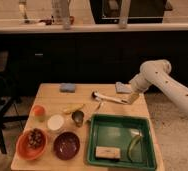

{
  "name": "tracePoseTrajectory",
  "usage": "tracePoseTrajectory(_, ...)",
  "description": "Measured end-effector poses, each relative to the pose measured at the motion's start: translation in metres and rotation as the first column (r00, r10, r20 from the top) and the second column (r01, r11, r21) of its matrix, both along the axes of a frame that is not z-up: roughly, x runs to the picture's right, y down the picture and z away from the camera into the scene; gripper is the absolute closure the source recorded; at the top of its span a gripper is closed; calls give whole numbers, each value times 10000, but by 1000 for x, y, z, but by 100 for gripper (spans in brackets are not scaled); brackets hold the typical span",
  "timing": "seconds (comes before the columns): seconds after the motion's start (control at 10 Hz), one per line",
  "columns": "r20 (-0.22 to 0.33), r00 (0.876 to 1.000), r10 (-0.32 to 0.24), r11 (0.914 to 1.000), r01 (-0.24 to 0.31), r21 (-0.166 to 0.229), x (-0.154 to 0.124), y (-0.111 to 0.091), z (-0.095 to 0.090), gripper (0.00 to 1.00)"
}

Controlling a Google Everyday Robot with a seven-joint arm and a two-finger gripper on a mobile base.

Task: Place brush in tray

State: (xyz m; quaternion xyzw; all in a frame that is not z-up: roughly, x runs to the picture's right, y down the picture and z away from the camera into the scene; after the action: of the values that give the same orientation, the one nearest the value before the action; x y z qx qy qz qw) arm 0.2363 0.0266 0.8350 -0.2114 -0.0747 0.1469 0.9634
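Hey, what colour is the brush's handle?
White. The camera view shows the brush with the gripper at its handle end.

The one camera view looks from the near side of the table (51, 94), set higher than the tabletop and tilted down, and it faces across the table toward the dark counter (87, 29) at the back. It stands at a middle distance. Nearly the whole tabletop fits in the frame, though the bottom edge cuts the near corners. The tray (112, 134) lies closest to the lens, at lower right. The arm (162, 82) enters from the right edge, and the hand (128, 99) is over the table's far right part, at the brush (107, 96).
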Motion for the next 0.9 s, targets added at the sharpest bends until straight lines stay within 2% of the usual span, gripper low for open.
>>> tracePoseTrajectory(0.2, -83, 9989, 471, 9986, -469, 251, 9, 11, -2, 20)
tracePoseTrajectory(0.4, 87, 9977, 671, 9968, -674, 438, 0, 14, 4, 20)
tracePoseTrajectory(0.6, 143, 9971, 751, 9962, -757, 435, -3, 16, 10, 20)
tracePoseTrajectory(0.9, 356, 9974, 632, 9977, -640, 235, -21, 15, 26, 20)
